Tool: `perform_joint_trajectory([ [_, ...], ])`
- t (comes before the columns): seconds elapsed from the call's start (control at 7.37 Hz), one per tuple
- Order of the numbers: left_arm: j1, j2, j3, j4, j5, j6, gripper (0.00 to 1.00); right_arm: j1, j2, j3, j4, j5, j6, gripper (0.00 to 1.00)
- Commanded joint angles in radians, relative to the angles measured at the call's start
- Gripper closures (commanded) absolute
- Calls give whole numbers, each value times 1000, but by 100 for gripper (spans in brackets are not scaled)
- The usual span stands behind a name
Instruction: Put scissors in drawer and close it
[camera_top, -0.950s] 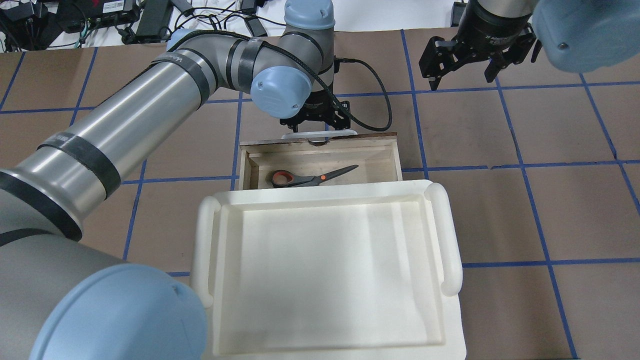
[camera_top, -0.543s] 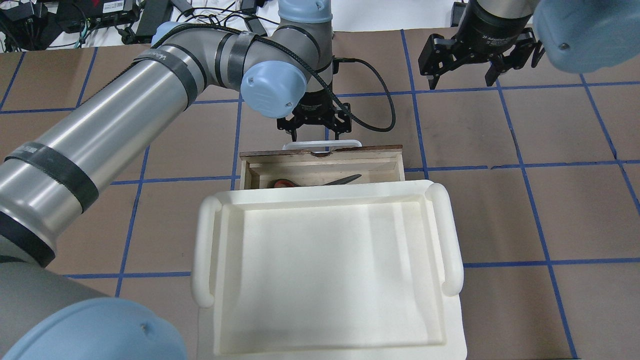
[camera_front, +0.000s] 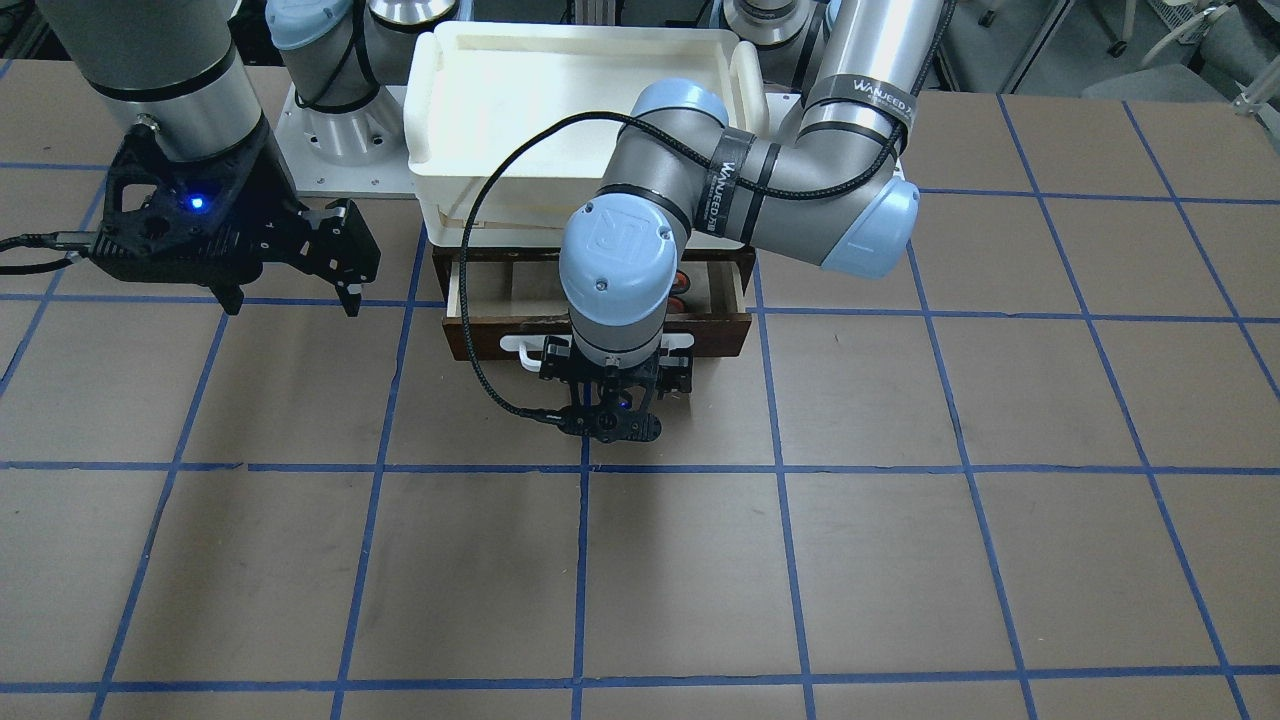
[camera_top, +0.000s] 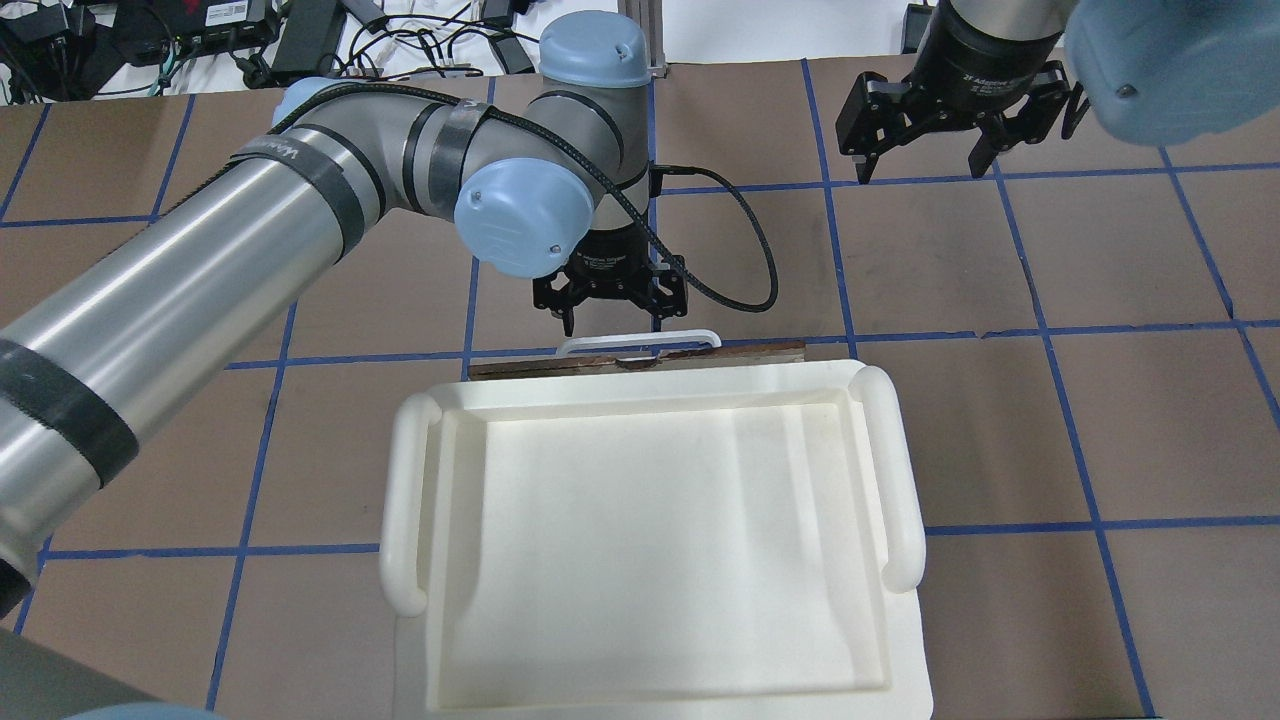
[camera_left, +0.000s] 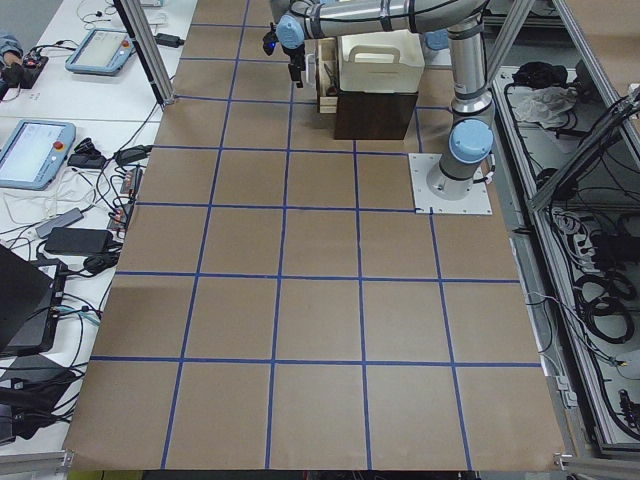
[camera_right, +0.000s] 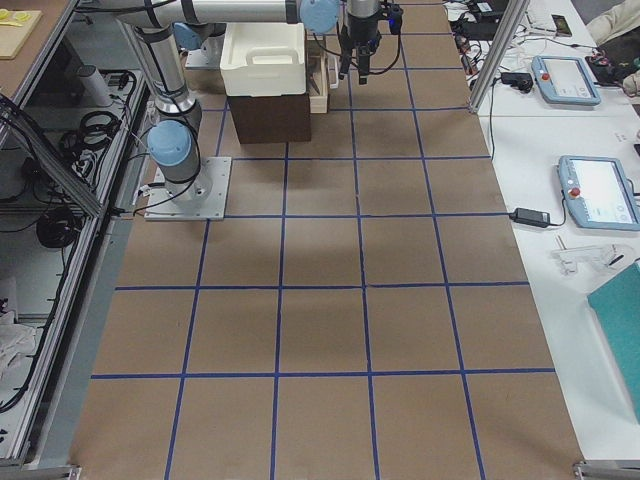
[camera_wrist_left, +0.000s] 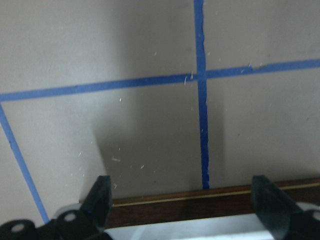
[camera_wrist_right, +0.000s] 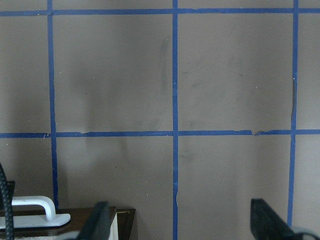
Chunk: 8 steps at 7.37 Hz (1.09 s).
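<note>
The drawer (camera_front: 480, 338) sticks out a little from under the white tray-like box; in the overhead view only its chipped front edge (camera_top: 740, 352) and white bar handle (camera_top: 638, 341) show. The scissors lie inside; only an orange-lined bit (camera_front: 681, 284) shows, and the box hides them from overhead. My left gripper (camera_top: 611, 312) is open right at the drawer front, its fingers either side of the handle's middle; it also shows in the front-facing view (camera_front: 615, 372) and the left wrist view (camera_wrist_left: 185, 210). My right gripper (camera_top: 950, 140) is open and empty, away at the far right.
The white tray-like box (camera_top: 900, 470) sits on top of the dark cabinet (camera_left: 375, 112) that holds the drawer. Brown table surface with blue tape grid lies all around. Cables and power bricks (camera_top: 300, 40) lie past the far edge.
The drawer has slid in under the white box, with my left gripper moving with its front toward the robot. The scissors, visible from overhead before, are now covered. The right gripper stayed put.
</note>
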Motion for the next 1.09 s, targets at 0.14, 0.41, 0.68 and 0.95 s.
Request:
perform_joint_trajectory([
  [0.14,0,38,-12,-122,-32,10,0,-1,0,3,10,1,1,0],
  [0.41,0,42,-34,-144,-48,8,0,1,0,6,13,-1,0,0],
  [0.68,8,45,-31,-136,-42,10,0,1,0,6,14,0,1,0],
  [0.95,8,65,-15,5,-22,13,0,1,-3,15,14,-1,4,0],
])
